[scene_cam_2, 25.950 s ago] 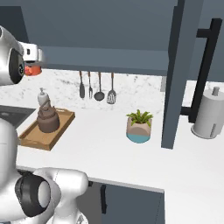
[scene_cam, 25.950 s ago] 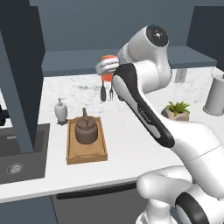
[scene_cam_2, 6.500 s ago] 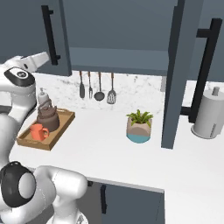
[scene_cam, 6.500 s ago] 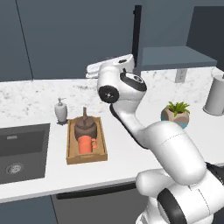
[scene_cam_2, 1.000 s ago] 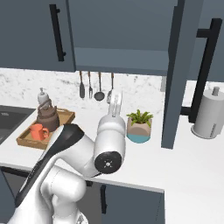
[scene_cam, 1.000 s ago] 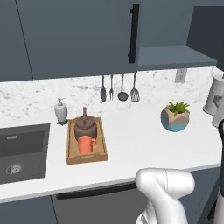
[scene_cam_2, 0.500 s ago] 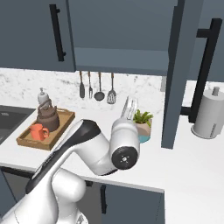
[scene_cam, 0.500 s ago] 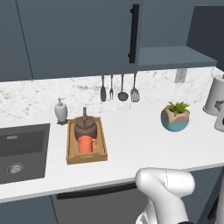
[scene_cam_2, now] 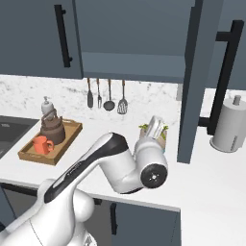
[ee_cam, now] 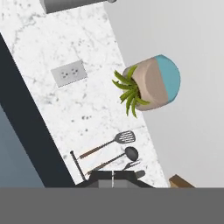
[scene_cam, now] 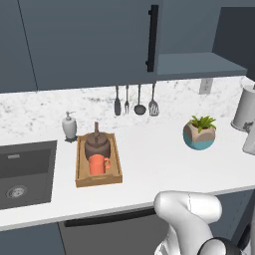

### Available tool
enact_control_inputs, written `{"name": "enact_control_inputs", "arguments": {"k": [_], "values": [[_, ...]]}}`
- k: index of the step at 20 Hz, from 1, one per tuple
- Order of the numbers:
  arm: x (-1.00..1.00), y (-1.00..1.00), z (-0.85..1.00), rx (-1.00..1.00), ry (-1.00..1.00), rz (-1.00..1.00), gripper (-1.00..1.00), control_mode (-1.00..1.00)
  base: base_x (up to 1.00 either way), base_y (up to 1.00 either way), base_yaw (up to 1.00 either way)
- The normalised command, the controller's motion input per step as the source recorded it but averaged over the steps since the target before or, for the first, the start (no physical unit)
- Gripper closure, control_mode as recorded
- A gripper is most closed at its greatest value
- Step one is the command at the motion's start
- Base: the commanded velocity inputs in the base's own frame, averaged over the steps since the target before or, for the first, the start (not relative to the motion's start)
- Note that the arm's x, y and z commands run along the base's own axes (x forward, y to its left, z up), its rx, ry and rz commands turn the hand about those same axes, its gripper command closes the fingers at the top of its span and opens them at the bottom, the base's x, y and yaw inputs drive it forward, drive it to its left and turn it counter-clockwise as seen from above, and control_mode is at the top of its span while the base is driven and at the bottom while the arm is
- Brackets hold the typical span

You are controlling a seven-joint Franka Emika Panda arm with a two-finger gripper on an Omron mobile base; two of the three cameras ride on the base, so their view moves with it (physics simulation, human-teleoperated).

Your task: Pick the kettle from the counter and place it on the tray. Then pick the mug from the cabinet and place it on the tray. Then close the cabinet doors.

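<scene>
Orange mug [scene_cam: 99, 164] beside dark-brown kettle [scene_cam: 96, 144] on wooden tray [scene_cam: 80, 175], pincer [scene_cam_2: 156, 127] state unclear

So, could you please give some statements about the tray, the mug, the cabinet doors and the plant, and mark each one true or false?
1. The kettle and the mug both stand on the tray. True.
2. The mug lies tipped over on the counter. False: it stands upright on the tray.
3. Both cabinet doors are shut. False: the right door stands open, with the shelf exposed.
4. A potted plant stands on the counter right of the tray. True.
5. The utensils hang on the backsplash. True.
</scene>
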Motion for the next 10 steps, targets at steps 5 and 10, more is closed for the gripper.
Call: {"name": "enact_control_inputs", "arguments": {"k": [5,10], "values": [[0.17,-0.3,-0.19,0.17,0.01,0.0,1.0,-1.0,0.0,0.0,0.0],[0.13,-0.36,-0.07,0.14,0.01,0.0,1.0,-1.0,0.0,0.0,0.0]]}}
